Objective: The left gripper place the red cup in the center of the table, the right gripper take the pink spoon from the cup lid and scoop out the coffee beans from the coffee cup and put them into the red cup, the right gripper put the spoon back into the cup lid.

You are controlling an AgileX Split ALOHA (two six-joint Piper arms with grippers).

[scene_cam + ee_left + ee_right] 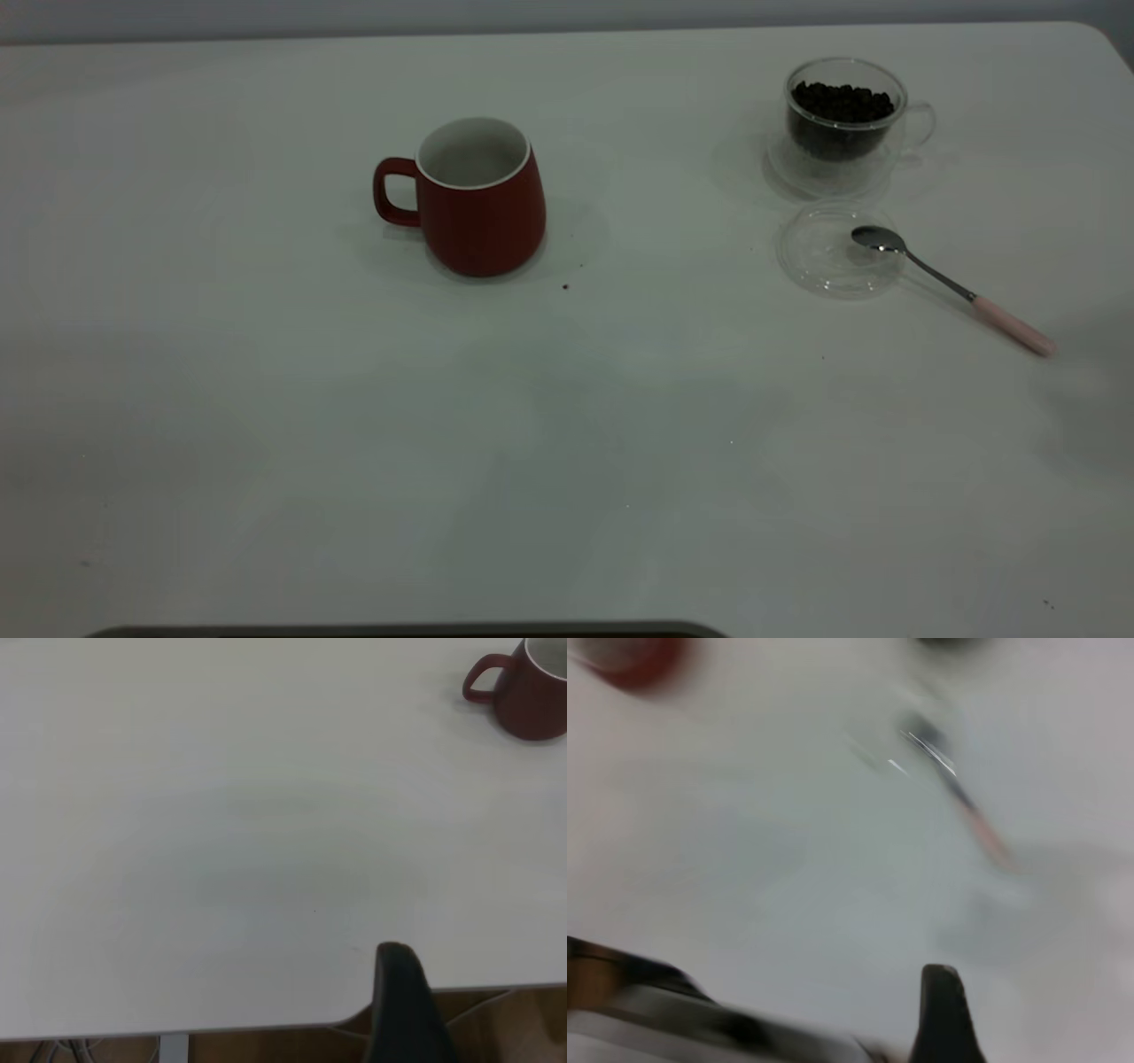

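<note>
Red cup (483, 213) upright mid-worktop (266, 399) | pink spoon (957, 288) bowl on cup lid (828, 257), 3 o'clock | grippers' state: cannot tell

Stood against grey wall (532, 13) at far edge; wooden floor (514, 1028) showed past near edge; dim, soft light.

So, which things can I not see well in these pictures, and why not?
- Left gripper: the left wrist view shows only one dark finger at the frame edge.
- Right gripper: the right wrist view is motion-blurred; only a dark tip shows.
- Pink spoon and red cup: mere smears in the right wrist view.
- Red cup: cut off by the left wrist view's edge.
- Both arms: outside the exterior view.
</note>
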